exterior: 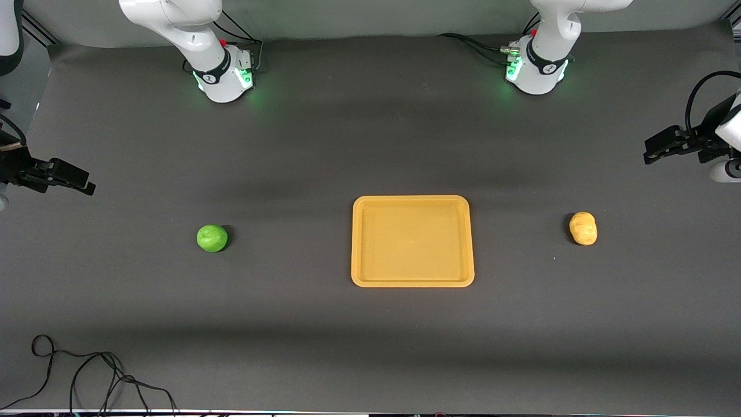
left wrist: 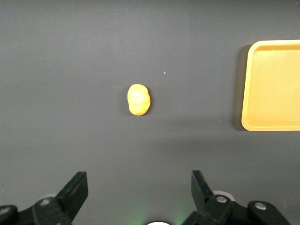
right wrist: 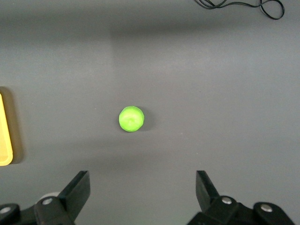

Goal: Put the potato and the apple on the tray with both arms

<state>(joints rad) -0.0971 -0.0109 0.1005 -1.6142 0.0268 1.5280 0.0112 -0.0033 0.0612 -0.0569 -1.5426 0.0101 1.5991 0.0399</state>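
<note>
Surveying the table at this moment: nothing is yet on the tray point(exterior: 412, 241), which lies bare at mid-table. The apple point(exterior: 212, 238) sits on the dark mat toward the right arm's end, well apart from the tray; the potato point(exterior: 583, 228) sits toward the left arm's end, likewise well apart from it. Both foods lie roughly level with the tray in depth from the front camera. The left gripper point(left wrist: 139, 193) hangs raised at the left arm's end of the table, jaws spread wide and holding nothing, with the potato point(left wrist: 138, 99) centred ahead of its fingers in the left wrist view and a corner of the tray point(left wrist: 274, 84) at the edge. The right gripper point(right wrist: 143, 193) hangs at the right arm's end, jaws likewise released and empty, apple point(right wrist: 131, 119) framed between its fingers in the right wrist view. A loose black cable point(exterior: 87, 376) lies near the front edge. Judgement: task at its start; both picks and both placements remain.
</note>
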